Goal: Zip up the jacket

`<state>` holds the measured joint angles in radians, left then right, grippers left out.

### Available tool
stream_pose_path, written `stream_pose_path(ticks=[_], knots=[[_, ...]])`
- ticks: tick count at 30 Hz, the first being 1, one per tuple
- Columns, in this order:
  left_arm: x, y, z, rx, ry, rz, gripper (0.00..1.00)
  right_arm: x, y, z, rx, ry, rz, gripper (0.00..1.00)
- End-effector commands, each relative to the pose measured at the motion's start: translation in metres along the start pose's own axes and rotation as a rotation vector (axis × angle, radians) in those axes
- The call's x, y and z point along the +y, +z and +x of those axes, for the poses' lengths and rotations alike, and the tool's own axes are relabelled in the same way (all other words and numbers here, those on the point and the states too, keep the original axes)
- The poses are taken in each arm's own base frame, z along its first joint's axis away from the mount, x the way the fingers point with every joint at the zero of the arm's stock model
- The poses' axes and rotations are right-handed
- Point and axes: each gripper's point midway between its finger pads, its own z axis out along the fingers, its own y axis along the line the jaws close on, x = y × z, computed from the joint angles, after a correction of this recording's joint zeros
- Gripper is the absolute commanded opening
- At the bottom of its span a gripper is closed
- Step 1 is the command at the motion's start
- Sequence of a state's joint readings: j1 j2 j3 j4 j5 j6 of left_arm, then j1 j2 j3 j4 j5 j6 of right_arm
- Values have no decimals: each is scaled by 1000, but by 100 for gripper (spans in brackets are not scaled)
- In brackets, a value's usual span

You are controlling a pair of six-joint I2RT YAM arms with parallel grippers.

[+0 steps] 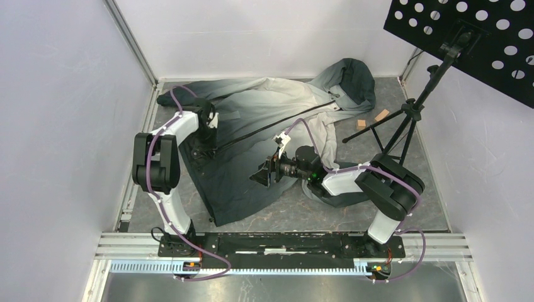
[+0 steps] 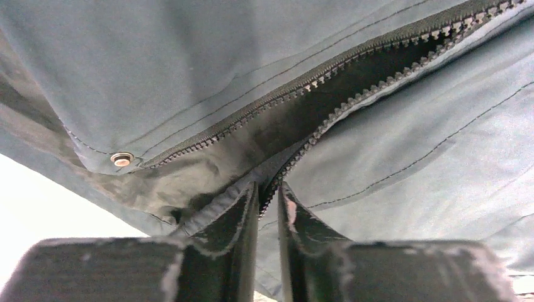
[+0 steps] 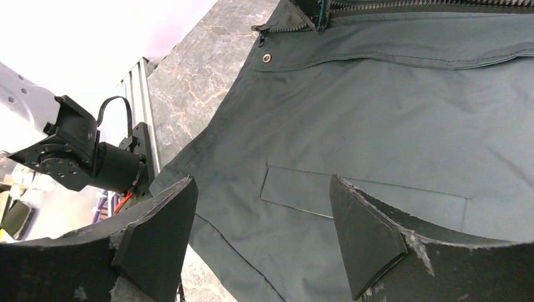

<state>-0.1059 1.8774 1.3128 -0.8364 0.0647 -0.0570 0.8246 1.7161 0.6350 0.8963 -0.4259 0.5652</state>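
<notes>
Silver snap point(image 2: 121, 158) beside jacket point(image 2: 409, 163) zipper point(image 2: 365, 94)

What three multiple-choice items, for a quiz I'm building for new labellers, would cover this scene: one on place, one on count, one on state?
1. Where does the hood of the jacket lie?
A) far side of the table, toward the right
B) beside the arm bases
C) under the left arm
2. How many small wooden blocks are there?
A) one
B) two
C) four
3. How is the right gripper?
A) open, empty
B) shut on a sleeve
C) shut on the zipper
1 A: it lies near the tripod.
2 B: two sit beside the tripod's legs.
3 A: its fingers stand wide apart above the fabric.
</notes>
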Motion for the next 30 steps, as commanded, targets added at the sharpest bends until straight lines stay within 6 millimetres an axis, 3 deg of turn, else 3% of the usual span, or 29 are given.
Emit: stream_pose_path(ticks=[1,2,3,6,12,17,23,28,30], knots=[[-5,-1,1,-2,59,-44,12,1,5,-17,-48,-64,20,83],[-6,-2,1,-8,53,-48,4,-1,7,-19,-45,-57,41,83],[-12,-5,2,-17,42,-23,2,-1,11,-23,-48,-47,51,83],[-25,-23,-1,-91,6,42,2,5,19,-33,-68,-6,46,83],[-51,-77,2,-233,-6,188,2,17,34,-42,-152,-21,27,83],[-66,-80,20,-200,-2,309,2,25,49,-38,-196,32,-47,75],[-108,-93,35,-185,15,616,2,27,53,-29,-216,76,-78,72],[-124,-103,42,-193,17,737,2,26,49,-18,-192,77,-86,49],[-126,-103,46,-190,19,758,2,30,46,-16,-191,75,-106,45]])
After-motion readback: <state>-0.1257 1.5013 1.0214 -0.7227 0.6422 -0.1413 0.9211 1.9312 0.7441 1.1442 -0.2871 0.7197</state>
